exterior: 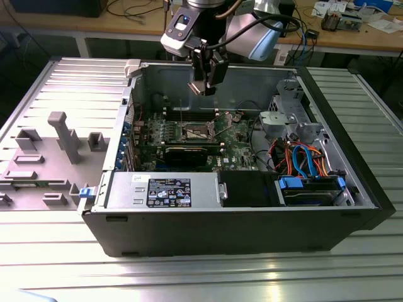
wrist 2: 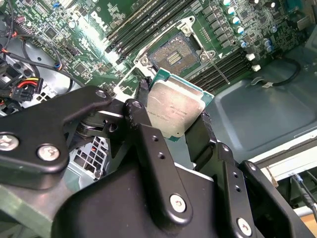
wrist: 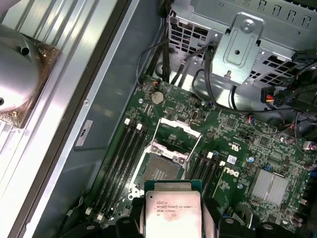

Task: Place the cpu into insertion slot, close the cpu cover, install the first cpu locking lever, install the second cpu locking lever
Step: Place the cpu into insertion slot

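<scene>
the gripper (wrist 2: 173, 113) is pinching the cpu (wrist 2: 174, 105) by two opposite edges. in the second wrist view one black finger (wrist 2: 142, 93) bears on one edge and the other on the far edge. the dull silver top of the chip faces the cameras in both wrist views, and its green rim shows around the metal lid. in the first wrist view the cpu (wrist: 172, 214) sits clamped in the same way.

in the exterior view we see the gripper (exterior: 204, 87) hanging inside the open computer case (exterior: 220, 234), above the green circuit board (exterior: 238, 135) and clear of it. the chip is therefore in the air and not seated.

the insertion slot (wrist: 161, 174) lies below the chip, with its dark pin grid bare. in the second wrist view the insertion slot (wrist 2: 174, 54) shows just beyond the far edge of the chip. the cpu cover (wrist: 179, 128) is swung up and away from the socket, so its square window frames bare board.

long memory slots (wrist: 124, 158) flank the socket on both sides. a round coin battery (wrist: 157, 97) sits on the board past the cover, and a finned heat sink (wrist: 267, 188) stands well apart from the socket.

further out, the exterior view shows a power supply (exterior: 164, 189) along the near wall of the case and a bundle of coloured cables (exterior: 302, 157) towards the exterior view's right. a grey fixture tray (exterior: 63, 135) rests on the ribbed table (exterior: 189, 277) at the exterior view's left.
</scene>
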